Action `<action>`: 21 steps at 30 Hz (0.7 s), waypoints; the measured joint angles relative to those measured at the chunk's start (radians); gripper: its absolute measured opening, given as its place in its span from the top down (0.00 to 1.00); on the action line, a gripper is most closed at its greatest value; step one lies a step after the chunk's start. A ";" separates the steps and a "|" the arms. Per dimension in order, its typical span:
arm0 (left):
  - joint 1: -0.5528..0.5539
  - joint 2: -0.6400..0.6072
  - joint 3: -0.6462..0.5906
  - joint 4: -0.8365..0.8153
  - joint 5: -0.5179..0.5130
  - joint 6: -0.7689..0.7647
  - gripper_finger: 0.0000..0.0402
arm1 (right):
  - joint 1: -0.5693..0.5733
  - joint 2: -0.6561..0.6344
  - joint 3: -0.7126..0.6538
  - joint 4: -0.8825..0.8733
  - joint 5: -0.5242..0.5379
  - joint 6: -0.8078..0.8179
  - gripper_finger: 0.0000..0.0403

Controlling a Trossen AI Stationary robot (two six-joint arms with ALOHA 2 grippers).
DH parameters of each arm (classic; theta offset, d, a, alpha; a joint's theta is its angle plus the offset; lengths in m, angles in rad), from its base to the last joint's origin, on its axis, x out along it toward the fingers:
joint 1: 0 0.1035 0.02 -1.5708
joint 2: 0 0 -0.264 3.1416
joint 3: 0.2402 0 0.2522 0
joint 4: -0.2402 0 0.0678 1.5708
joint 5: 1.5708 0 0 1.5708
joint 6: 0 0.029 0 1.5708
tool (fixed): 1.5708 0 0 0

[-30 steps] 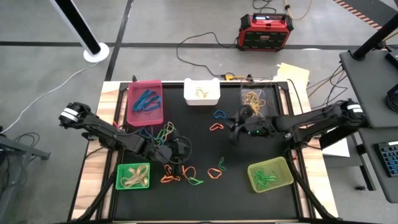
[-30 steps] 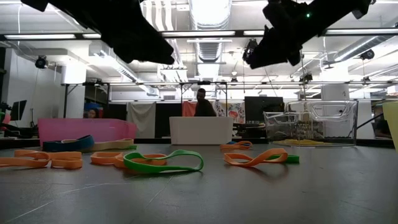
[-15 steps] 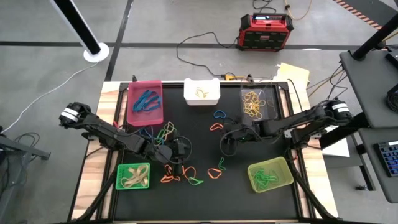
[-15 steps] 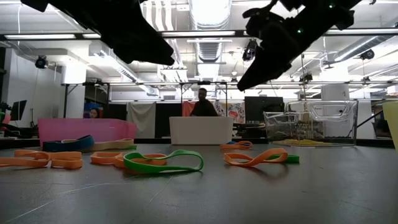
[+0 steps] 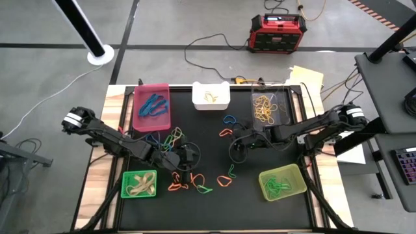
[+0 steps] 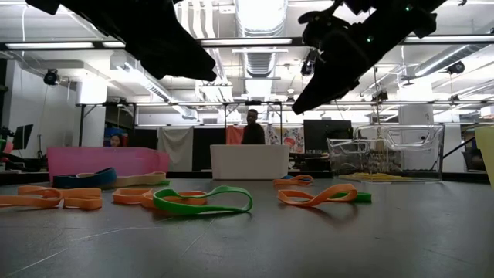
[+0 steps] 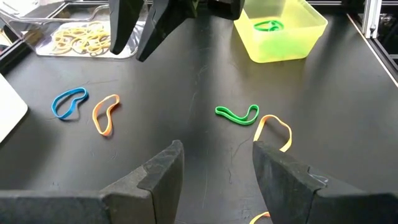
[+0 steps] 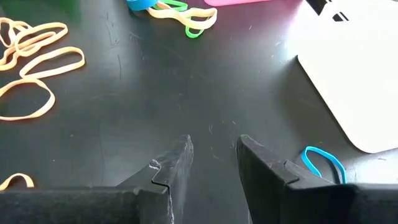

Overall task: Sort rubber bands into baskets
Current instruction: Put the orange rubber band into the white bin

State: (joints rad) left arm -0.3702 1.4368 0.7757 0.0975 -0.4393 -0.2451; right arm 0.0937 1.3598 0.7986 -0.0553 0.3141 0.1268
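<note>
Many rubber bands lie loose on the black mat: an orange, green and blue cluster (image 5: 188,182), an orange and green pair (image 5: 227,175), and orange (image 5: 226,132) and blue (image 5: 229,119) ones farther back. The baskets stand around the mat: magenta (image 5: 153,107), white (image 5: 210,95), clear (image 5: 268,107), bright green (image 5: 140,184), yellow-green (image 5: 282,182). My left gripper (image 5: 185,156) hangs open and empty over the mat above the cluster; its wrist view shows its fingers (image 7: 214,168) apart. My right gripper (image 5: 235,151) is open and empty over bare mat near the middle, as its wrist view (image 8: 214,162) also shows.
A red-and-black box (image 5: 276,32) and cables lie on the floor behind the table. Papers (image 5: 305,78) lie at the far right corner. Bare mat lies between the two grippers and along the near edge. A person (image 6: 252,127) stands in the room behind.
My right gripper has gone from beside the clear basket toward the table's left and near edge, tipping downward over the middle of the mat, and has then held still. The left arm and the bands have stayed in place.
</note>
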 joint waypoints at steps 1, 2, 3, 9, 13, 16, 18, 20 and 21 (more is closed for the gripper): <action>0.000 0.000 0.000 0.000 0.000 0.000 0.56 | 0.000 0.000 0.000 0.001 0.000 0.000 0.69; 0.000 0.000 0.000 0.000 0.000 0.000 0.56 | 0.000 0.000 0.000 0.001 0.000 0.000 0.69; 0.000 0.000 0.000 0.000 0.000 0.000 0.56 | 0.000 0.000 0.000 0.001 0.000 0.000 0.69; 0.000 0.000 0.000 0.000 0.000 0.000 0.56 | 0.000 0.000 -0.001 0.000 0.000 0.000 0.69; 0.000 0.000 0.000 0.000 0.000 -0.003 0.56 | 0.000 0.000 -0.001 0.000 0.001 0.000 0.69; 0.000 0.000 0.000 0.000 0.000 -0.003 0.56 | 0.000 0.000 -0.001 0.000 0.002 0.000 0.69; 0.000 0.000 0.000 0.000 0.000 -0.003 0.56 | 0.000 0.000 -0.001 0.000 0.002 -0.001 0.69; 0.000 0.000 0.000 0.000 0.000 -0.003 0.56 | 0.000 0.000 -0.001 0.000 0.014 -0.010 0.69; 0.000 0.000 0.000 0.000 0.000 -0.003 0.56 | -0.001 0.000 -0.001 0.001 0.031 -0.013 0.69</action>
State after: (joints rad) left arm -0.3702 1.4368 0.7753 0.0975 -0.4393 -0.2485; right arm 0.0931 1.3598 0.7975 -0.0542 0.3450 0.1135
